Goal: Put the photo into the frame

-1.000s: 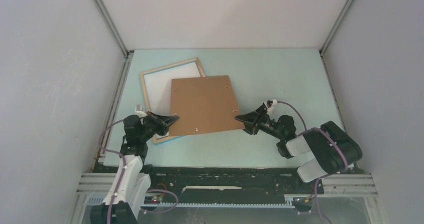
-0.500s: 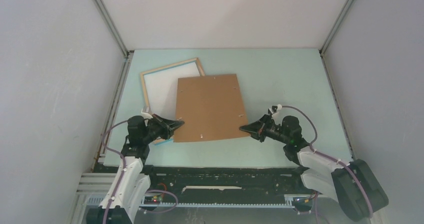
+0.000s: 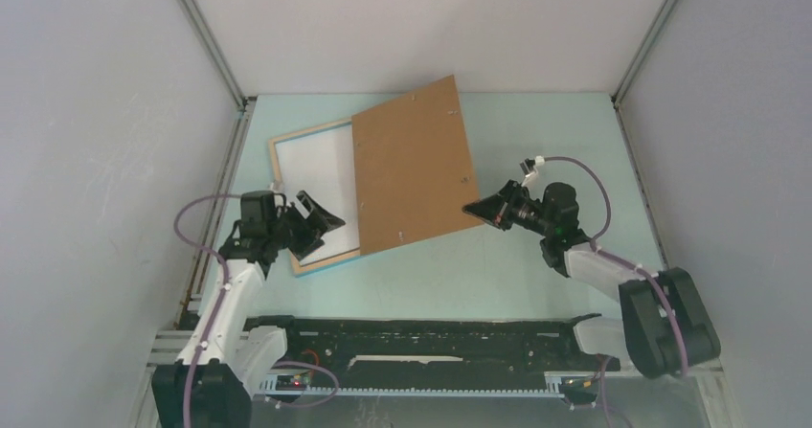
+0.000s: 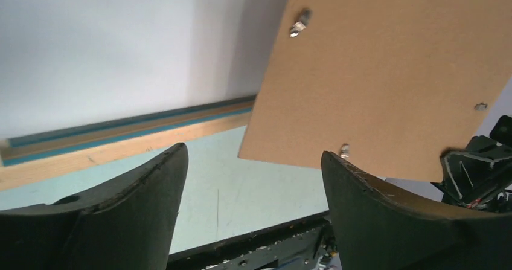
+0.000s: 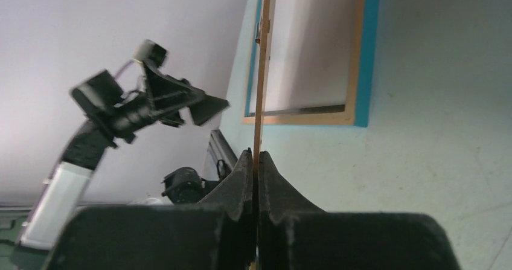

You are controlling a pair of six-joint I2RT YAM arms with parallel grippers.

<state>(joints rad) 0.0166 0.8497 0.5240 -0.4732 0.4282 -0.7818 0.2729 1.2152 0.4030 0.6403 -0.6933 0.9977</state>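
Observation:
The frame (image 3: pixel 316 128) lies flat at the left, light wood rim up, with a teal strip along its near edge. A white sheet (image 3: pixel 321 179) fills its opening; I cannot tell whether it is the photo's back. My right gripper (image 3: pixel 469 209) is shut on the right edge of the brown backing board (image 3: pixel 412 165), which hangs tilted above the frame's right side. The right wrist view shows the board edge-on (image 5: pixel 261 101) between the closed fingers (image 5: pixel 255 155). My left gripper (image 3: pixel 330 229) stands open and empty by the frame's near corner, apart from the board (image 4: pixel 386 83).
Grey enclosure walls stand close on the left, right and back. A black rail (image 3: pixel 431 337) runs along the table's near edge between the arm bases. Pale green table (image 3: pixel 536 141) lies to the right of the board.
The left gripper let go of the board's near-left corner and opened. The right gripper closed on the board.

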